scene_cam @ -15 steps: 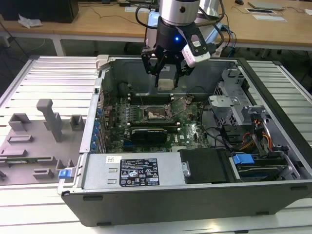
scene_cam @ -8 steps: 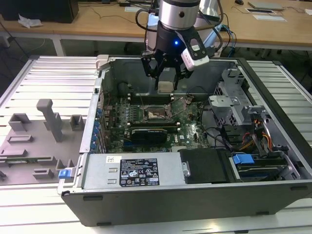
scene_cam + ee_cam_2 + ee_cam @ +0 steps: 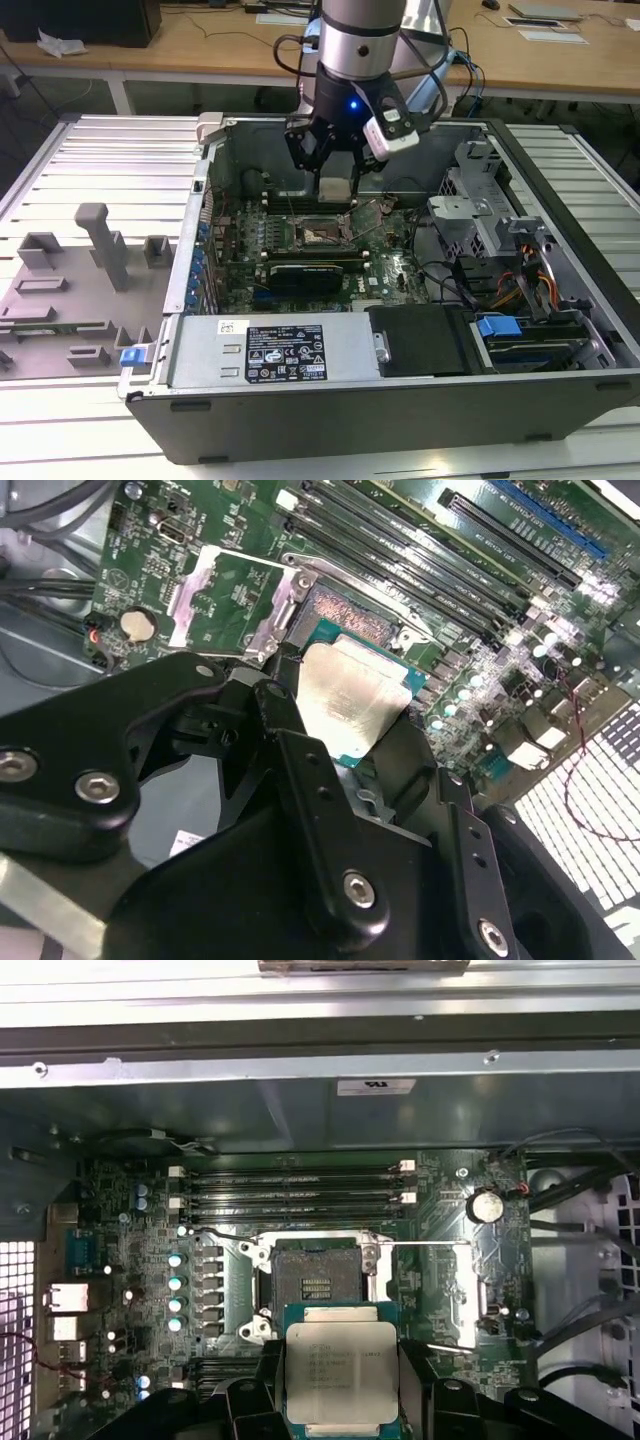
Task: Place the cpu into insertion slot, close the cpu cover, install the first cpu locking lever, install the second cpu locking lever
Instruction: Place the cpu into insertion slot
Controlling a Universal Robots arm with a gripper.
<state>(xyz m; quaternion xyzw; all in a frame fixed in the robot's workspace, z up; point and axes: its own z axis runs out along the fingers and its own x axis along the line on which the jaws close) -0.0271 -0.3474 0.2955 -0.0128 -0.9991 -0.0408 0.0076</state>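
My gripper (image 3: 335,178) is shut on the cpu (image 3: 335,190), a pale silvery square chip on a green base, and holds it by two opposite edges above the motherboard. In both wrist views the cpu (image 3: 340,1370) (image 3: 352,702) hangs between the black fingers (image 3: 258,1392), close to the insertion slot (image 3: 315,1278) (image 3: 345,618) and offset to one side of it. The slot (image 3: 320,235) lies bare, with its contact field showing. The cpu cover (image 3: 215,602), a thin silver frame with a square window, is flipped open beside the slot (image 3: 432,1295).
The open computer case (image 3: 200,200) walls in the board. Long memory slots (image 3: 295,1190) run beside the socket, and a black graphics card (image 3: 315,272) lies on its other side. A drive cage (image 3: 470,210) and cables stand at the exterior view's right. Grey fixtures (image 3: 100,240) stand outside the case.
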